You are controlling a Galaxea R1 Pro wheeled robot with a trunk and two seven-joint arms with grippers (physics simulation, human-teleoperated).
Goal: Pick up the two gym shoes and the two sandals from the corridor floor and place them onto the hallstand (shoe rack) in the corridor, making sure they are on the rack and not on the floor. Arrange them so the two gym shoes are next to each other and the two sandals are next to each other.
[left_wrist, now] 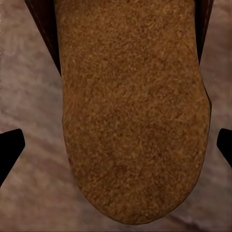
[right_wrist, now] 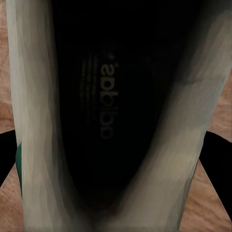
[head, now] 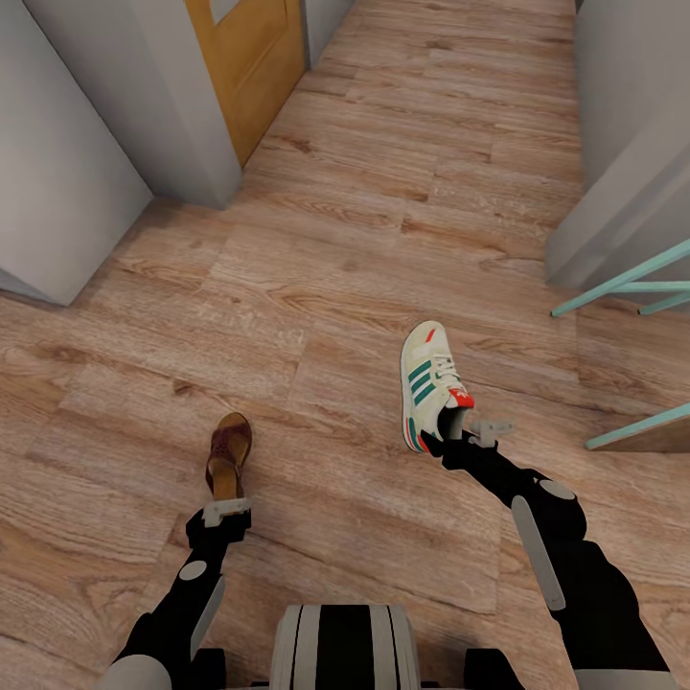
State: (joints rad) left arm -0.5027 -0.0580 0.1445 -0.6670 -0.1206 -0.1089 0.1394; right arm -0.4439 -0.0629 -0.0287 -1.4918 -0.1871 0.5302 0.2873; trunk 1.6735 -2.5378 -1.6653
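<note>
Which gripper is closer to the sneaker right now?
Right. The right gripper is at the gym shoe, at its heel opening; the left gripper is off to the side at the sandal.

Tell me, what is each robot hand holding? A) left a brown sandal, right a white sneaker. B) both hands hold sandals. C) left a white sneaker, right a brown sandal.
A: in the head view the left gripper is at the heel of the brown sandal, and the right gripper is at the heel of the white sneaker.
</note>
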